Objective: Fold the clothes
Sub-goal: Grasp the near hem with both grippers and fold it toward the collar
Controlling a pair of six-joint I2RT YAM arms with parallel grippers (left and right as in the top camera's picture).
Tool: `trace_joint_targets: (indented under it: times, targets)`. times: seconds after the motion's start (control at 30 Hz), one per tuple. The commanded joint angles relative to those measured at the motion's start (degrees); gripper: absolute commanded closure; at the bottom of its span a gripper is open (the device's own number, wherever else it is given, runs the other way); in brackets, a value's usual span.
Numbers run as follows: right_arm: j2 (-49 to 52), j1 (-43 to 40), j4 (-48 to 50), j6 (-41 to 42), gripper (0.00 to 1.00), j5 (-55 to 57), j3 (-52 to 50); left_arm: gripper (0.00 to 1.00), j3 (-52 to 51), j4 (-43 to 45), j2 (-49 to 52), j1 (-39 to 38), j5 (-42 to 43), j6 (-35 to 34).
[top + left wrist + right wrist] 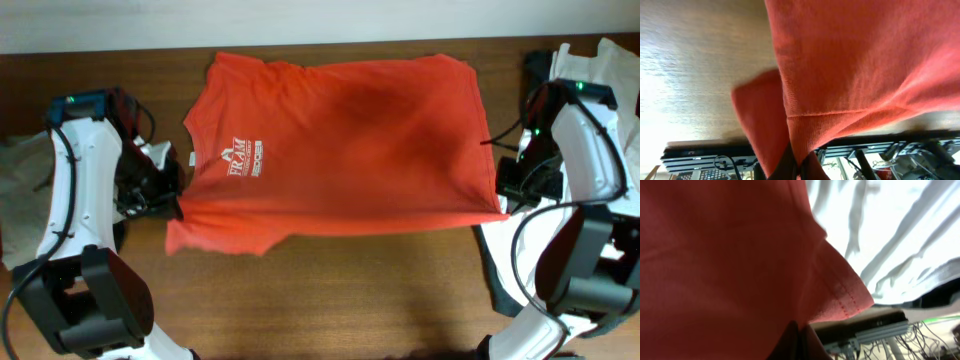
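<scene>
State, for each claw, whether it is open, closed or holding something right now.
Left claw: closed, gripping the red-orange T-shirt.
Right claw: closed, gripping the same T-shirt's corner.

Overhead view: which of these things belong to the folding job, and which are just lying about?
Part of the job:
- red-orange T-shirt, spread on the table
- left gripper, pinching its near left corner
- right gripper, pinching its near right corner

Just lying about:
- white cloth, far right
- beige cloth, far left
</scene>
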Motion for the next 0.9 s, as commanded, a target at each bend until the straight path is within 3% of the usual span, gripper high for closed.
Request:
trace_joint_targets:
  times: [0.0,0.1,0.37,0.47,0.53,0.57,0.6,0.63,0.67,0.73,0.8,0.87]
  targets:
    - [-6.2,-0.4,0.2,0.7,0.96,3.3,-4.2,1.00,-4.4,0.6,-5.2,0.7,-0.4,-0.1]
    - [-6.3,-0.3,5.1,0.7,0.96,3.6,-4.3,1.00,-4.5,5.2,-6.3,1.0,2.1,-0.2]
    - [-4.7,-0.3,34.1,0.4,0.96,-6.9,-4.3,1.00,-9.3,36.8,-0.8,0.2,16.4,-0.9]
    - [-1.6,0.6,44.0,0.5,0.95,-10.3,-4.3,1.00,-9.3,46.8,4.0,-0.2,17.2,-3.5]
    - [1.6,2.4,52.7,0.4,0.77,-10.2,-4.3,1.00,-9.3,56.4,7.3,-1.0,17.2,-5.8]
    - [3.4,3.2,56.4,0.4,0.32,-10.2,-4.3,0.75,-9.3,59.1,8.5,-1.4,17.2,-5.8]
    - [4.0,3.4,56.9,0.5,0.25,-9.9,-4.3,0.48,-9.3,59.2,8.8,-1.5,17.2,-5.8]
    - [4.3,3.3,56.6,0.5,0.19,-9.5,-4.3,0.35,-9.3,58.0,8.8,-1.5,16.9,-5.7]
    - [4.5,3.3,55.1,0.4,0.19,-8.0,-4.3,0.28,-9.3,55.2,8.8,-1.5,16.3,-5.7]
    - [4.6,3.3,47.5,0.4,0.20,-2.8,-4.3,0.20,-9.3,42.0,8.8,-1.4,5.9,-5.7]
    - [5.4,3.3,41.8,-1.4,0.27,-2.0,-4.5,0.18,-9.5,35.2,8.8,-1.4,-3.1,-5.7]
    - [5.9,3.4,42.1,-1.9,0.35,-1.8,-6.5,0.18,-11.7,35.0,8.8,-1.5,-4.5,-5.7]
